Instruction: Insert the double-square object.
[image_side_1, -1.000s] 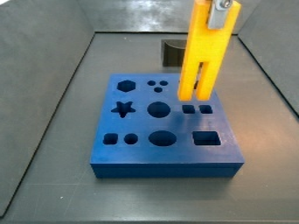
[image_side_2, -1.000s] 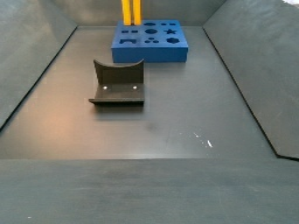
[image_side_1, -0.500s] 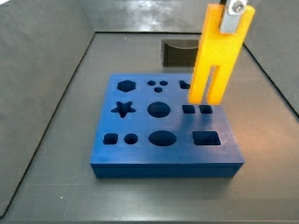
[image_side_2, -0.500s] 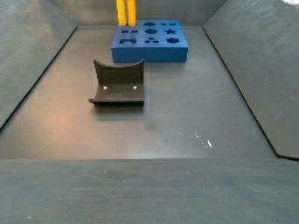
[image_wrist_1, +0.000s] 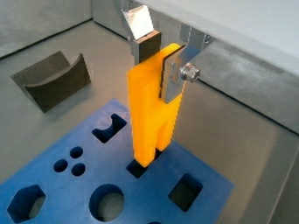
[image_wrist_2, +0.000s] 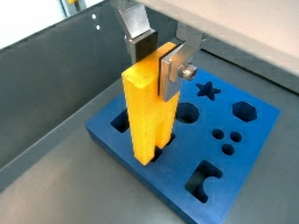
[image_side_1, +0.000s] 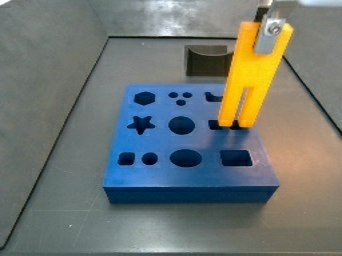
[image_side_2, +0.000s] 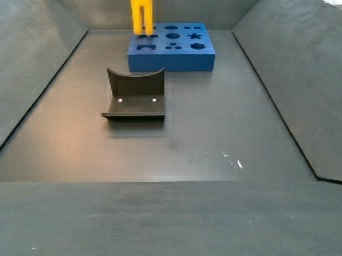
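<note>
Side views, near to far. The dark grey surface (image_side_2: 187, 150) lies bare in the foreground. On it stands the dark grey curved block (image_side_2: 135, 96), well apart from the blue block (image_side_2: 174, 50), which sits farther back toward 12 o'clock. In a side view the curved block (image_side_1: 207, 58) appears behind the blue block (image_side_1: 187, 140) at about 12 o'clock.

The blue block carries a set of shaped holes: a star (image_side_1: 139, 125), a hexagon (image_side_1: 143, 98), round holes, and two square holes (image_side_1: 235, 158) near its front edge, one at the left and one at the right.

The double-square object (image_side_1: 246, 80) stands upright over the blue block's right-hand part, at about 2 o'clock from the block's centre. Its two square prongs reach down to the pair of small square holes (image_side_1: 225, 126) and meet the block's top face there. How deep they sit cannot be told. In a side view the same yellow bar (image_side_2: 140, 17) rises from the far left corner of the block, at about 11 o'clock.

Wrist views. The hand (image_wrist_1: 158, 61) is closed on the upper end of the double-square object (image_wrist_1: 149, 118), one silver finger (image_wrist_1: 142, 33) against one broad face and the other finger against the opposite face. In both wrist views the bar hangs straight down from the hand (image_wrist_2: 158, 57), and the lower end of the double-square object (image_wrist_2: 149, 118) touches the blue block (image_wrist_2: 222, 166). In a side view the hand (image_side_1: 273, 22) shows at the top of the bar, at about 1 o'clock.
</note>
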